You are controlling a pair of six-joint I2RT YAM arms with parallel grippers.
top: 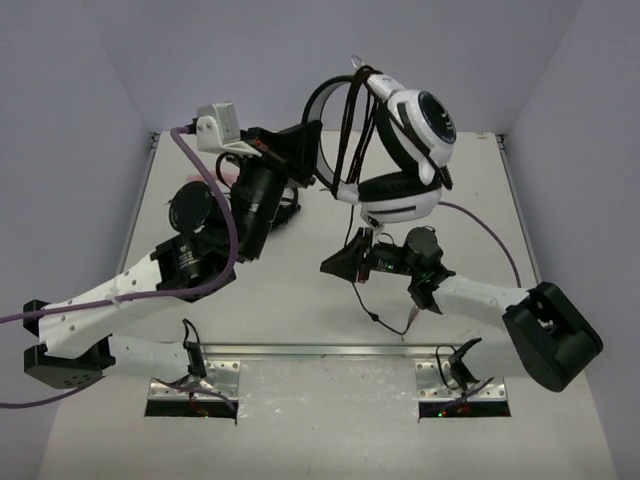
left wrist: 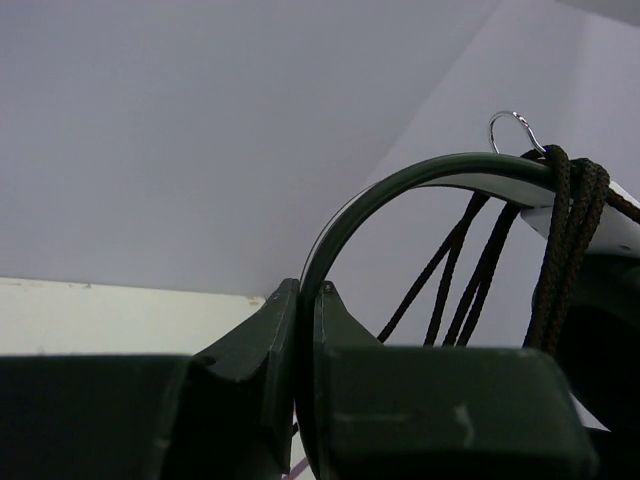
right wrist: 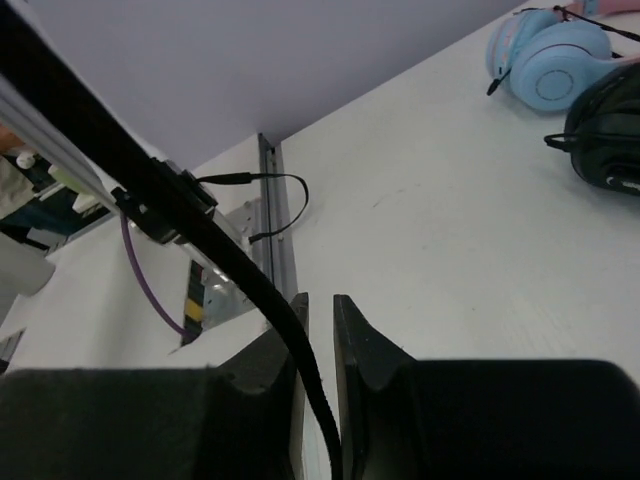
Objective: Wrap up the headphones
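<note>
The white headphones point(top: 415, 150) hang in the air above the table's far middle. My left gripper point(top: 308, 142) is shut on the thin headband point(left wrist: 400, 185), which runs between its fingertips point(left wrist: 308, 295). Several turns of the black cable point(left wrist: 560, 230) lie around the headband near a small metal ring point(left wrist: 515, 125). The rest of the cable point(top: 372, 300) drops from the lower ear cup to the table. My right gripper point(top: 345, 262) sits low under the headphones. Its jaws stand slightly apart point(right wrist: 320, 305), and the cable point(right wrist: 200, 225) passes loosely between them against the left finger.
A pink-and-blue pair point(right wrist: 555, 60) and an all-black pair point(right wrist: 610, 130) lie on the table at the far left, behind my left arm point(top: 195, 205). A metal rail point(top: 330, 352) runs along the near edge. White walls close in the table.
</note>
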